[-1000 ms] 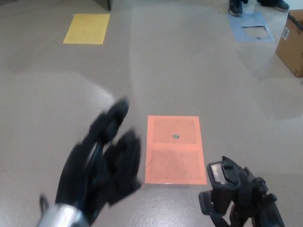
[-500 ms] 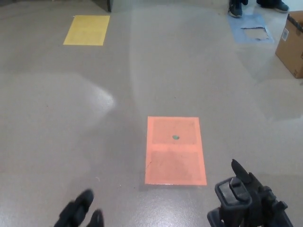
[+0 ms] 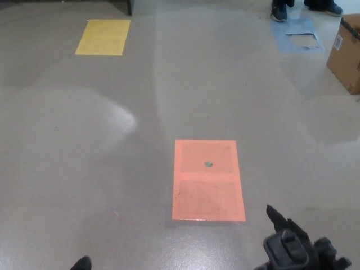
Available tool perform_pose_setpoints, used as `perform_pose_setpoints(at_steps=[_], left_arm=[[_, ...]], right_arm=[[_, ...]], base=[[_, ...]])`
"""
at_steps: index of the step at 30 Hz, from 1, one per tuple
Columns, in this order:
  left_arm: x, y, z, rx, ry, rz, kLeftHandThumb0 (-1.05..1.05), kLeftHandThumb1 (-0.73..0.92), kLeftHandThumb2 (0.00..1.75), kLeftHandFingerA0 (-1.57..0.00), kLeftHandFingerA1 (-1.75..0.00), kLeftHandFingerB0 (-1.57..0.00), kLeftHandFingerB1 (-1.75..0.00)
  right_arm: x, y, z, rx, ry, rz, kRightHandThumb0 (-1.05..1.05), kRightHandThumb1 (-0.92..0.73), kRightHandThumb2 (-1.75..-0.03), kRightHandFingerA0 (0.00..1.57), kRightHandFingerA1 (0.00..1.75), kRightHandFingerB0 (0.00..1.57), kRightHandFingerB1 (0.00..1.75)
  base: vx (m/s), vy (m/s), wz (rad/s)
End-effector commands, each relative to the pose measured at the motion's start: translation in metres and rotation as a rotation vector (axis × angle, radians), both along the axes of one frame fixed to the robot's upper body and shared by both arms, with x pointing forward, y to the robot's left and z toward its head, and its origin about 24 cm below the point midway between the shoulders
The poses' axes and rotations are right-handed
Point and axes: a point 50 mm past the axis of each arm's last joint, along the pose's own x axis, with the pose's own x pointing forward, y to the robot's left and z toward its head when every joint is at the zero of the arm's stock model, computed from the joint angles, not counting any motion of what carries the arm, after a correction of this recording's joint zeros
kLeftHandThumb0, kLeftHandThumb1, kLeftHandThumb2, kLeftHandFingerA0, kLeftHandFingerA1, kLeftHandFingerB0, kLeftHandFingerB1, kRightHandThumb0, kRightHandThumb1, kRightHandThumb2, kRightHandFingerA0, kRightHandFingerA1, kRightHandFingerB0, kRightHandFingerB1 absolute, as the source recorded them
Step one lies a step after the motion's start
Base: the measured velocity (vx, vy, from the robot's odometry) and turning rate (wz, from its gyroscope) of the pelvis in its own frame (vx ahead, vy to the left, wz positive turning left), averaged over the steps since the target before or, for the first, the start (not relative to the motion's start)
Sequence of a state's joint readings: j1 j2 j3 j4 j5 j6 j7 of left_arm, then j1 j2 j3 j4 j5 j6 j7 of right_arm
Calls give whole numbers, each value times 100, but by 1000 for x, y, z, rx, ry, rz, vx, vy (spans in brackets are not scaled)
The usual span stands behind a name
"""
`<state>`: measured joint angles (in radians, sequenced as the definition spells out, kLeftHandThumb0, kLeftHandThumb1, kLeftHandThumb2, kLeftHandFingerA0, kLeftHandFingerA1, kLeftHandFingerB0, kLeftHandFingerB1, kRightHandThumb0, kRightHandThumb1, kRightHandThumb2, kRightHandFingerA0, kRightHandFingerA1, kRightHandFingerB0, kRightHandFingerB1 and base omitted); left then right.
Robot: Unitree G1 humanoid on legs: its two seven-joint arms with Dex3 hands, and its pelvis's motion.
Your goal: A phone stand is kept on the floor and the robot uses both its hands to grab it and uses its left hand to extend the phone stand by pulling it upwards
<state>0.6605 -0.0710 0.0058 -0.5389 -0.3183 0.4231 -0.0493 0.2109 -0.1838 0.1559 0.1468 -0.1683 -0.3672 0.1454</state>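
Right hand (image 3: 301,250), fingers unclear, sits low, just right of and below the orange floor mat (image 3: 208,180). Only a left hand (image 3: 82,263) fingertip shows, far left. The phone stand is in the right hand.

Count taken on the floor (image 3: 84,140): three coloured floor markings, namely one yellow rectangle (image 3: 103,36), one orange rectangle (image 3: 208,180) and one blue patch (image 3: 301,35). One cardboard box (image 3: 346,53) stood at the right edge. Two shoes (image 3: 279,10) of a person showed at the top. One robot hand (image 3: 301,250) was clearly in view.
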Motion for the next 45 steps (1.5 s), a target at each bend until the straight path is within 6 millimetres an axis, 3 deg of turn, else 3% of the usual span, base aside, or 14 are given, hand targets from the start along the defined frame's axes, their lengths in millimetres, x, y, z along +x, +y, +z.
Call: perform_pose_setpoints(at_steps=[1,4,10,12,15,17,20,24,25,28,29,38,39,45], left_arm=[[-11,18,8,42,-240,-12,-88,63,102,-2,-14,-2,-18],[-12,19,8,57,-240,-12,-89,64,102,-1,-14,-1,-17],[-13,22,7,56,-258,-11,-89,66,103,0,-12,0,-15],[-13,23,6,44,-260,-3,-90,66,103,0,-11,0,-15],[-13,24,6,53,-263,-13,-90,67,104,0,-10,0,-15],[-14,25,5,48,-263,-7,-89,67,103,0,-11,0,-15],[-14,25,4,44,-274,-6,-88,66,103,0,-12,0,-17],[-14,23,2,39,-274,-17,-86,64,102,0,-15,0,-17],[-13,22,2,35,-276,-16,-86,63,102,0,-14,0,-17],[-14,22,0,28,-284,-16,-86,63,102,0,-15,0,-18],[-17,24,0,39,-285,-14,-88,65,103,-1,-13,-1,-20],[-53,39,5,196,-336,-28,-92,65,103,-10,-23,-8,-22],[-58,41,5,193,-339,-31,-89,64,101,-11,-24,-6,-25],[-88,60,7,380,-321,-17,-85,60,101,-15,-45,0,-33]], right_arm=[[-41,-9,-22,-8,259,112,-105,-52,-58,0,0,0,0],[-55,-13,-29,14,300,103,-104,-41,-75,0,0,0,0],[-73,-25,-30,1,305,123,-105,-54,-57,0,0,0,0],[-80,-28,-30,-16,298,121,-104,-41,-81,0,0,0,0],[-88,-35,-28,-44,273,108,-105,-55,-57,0,0,0,0],[-90,-38,-28,-57,276,107,-105,-41,-81,0,0,0,0],[-91,-41,-26,-56,274,98,-105,-54,-58,0,0,0,0],[-94,-45,-23,-64,276,87,-104,-55,-58,0,0,0,0],[-95,-46,-22,-50,277,79,-105,-41,-80,0,0,0,0],[-96,-49,-20,-3,277,56,-104,-51,-58,0,0,0,0],[-99,-51,-18,18,259,44,-89,-56,-98,0,11,0,20],[-144,-72,2,15,115,-131,-96,-55,-94,0,0,0,11],[-149,-75,3,5,123,-143,-94,-55,-58,0,0,0,0],[-178,-86,6,38,75,-287,-95,-42,-77,0,1,0,0]], base=[[0,0,0],[0,0,0],[0,0,0],[0,0,0],[0,0,0],[0,0,0],[0,0,0],[0,0,0],[0,0,0],[0,0,0],[0,0,0],[0,0,0],[0,0,0],[0,0,0]])
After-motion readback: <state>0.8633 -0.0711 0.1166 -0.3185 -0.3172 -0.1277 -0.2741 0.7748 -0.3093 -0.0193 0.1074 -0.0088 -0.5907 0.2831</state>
